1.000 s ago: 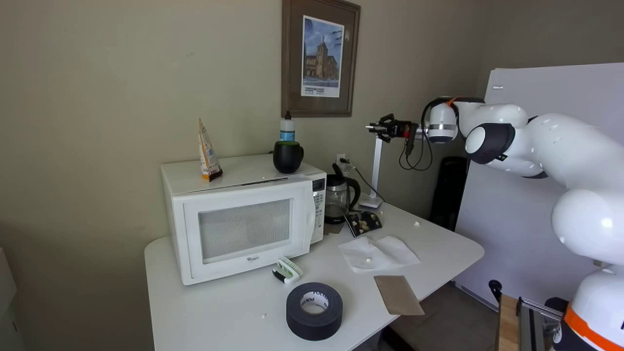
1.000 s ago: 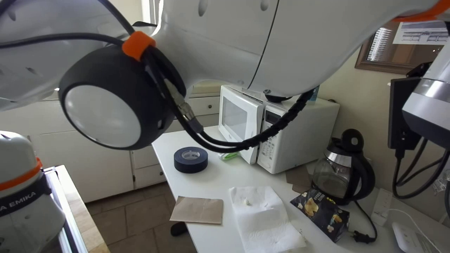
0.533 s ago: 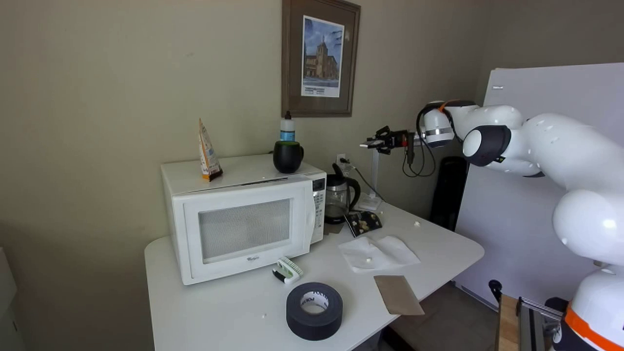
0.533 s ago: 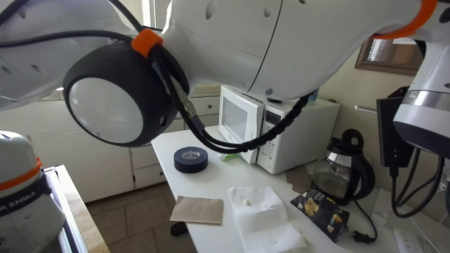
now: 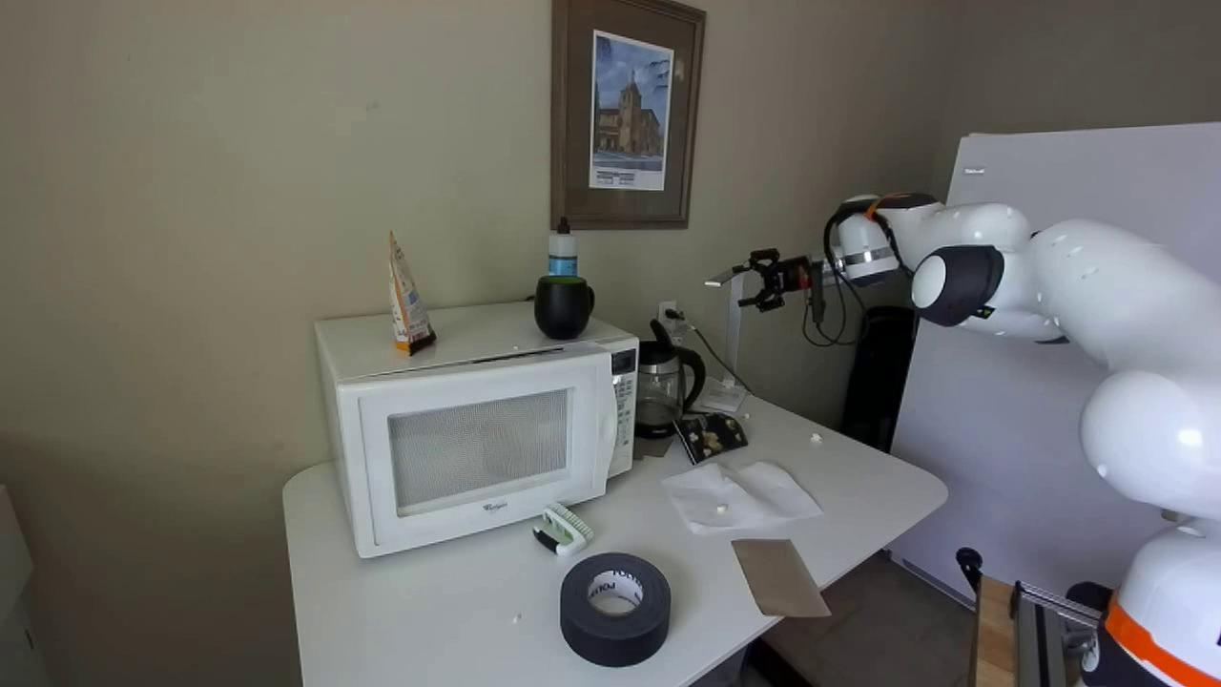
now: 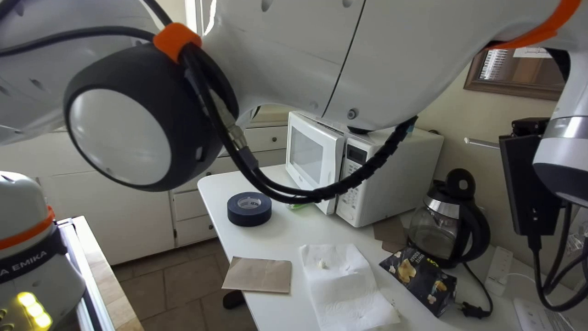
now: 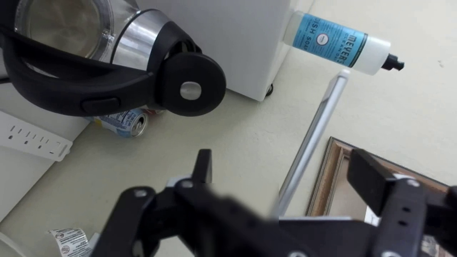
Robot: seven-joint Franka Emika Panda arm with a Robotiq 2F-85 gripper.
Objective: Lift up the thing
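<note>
The thing seems to be a slim white lamp: in an exterior view its flat head (image 5: 724, 278) sits atop a thin upright stand (image 5: 734, 334) on a white base (image 5: 722, 395). My gripper (image 5: 751, 282) stands right beside the head with its jaws wide apart. In the wrist view the lamp's pale bar (image 7: 314, 139) runs through the gap between the black fingers (image 7: 371, 178), apart from both; its near end is hidden by the gripper body. Elsewhere the bar (image 6: 481, 143) juts out from behind the wrist, where the fingers are mostly hidden.
Below the lamp stand a glass kettle (image 5: 660, 389) and a black snack bag (image 5: 711, 436). The microwave (image 5: 477, 448) carries a black mug (image 5: 563, 307) and a soap bottle (image 7: 328, 41). A framed picture (image 5: 628, 114) hangs on the wall close by.
My gripper came down with the lamp's head, then its jaws parted and it drew back slightly. The head stays lower than a second ago. Yellow lights now glow on the robot's base.
</note>
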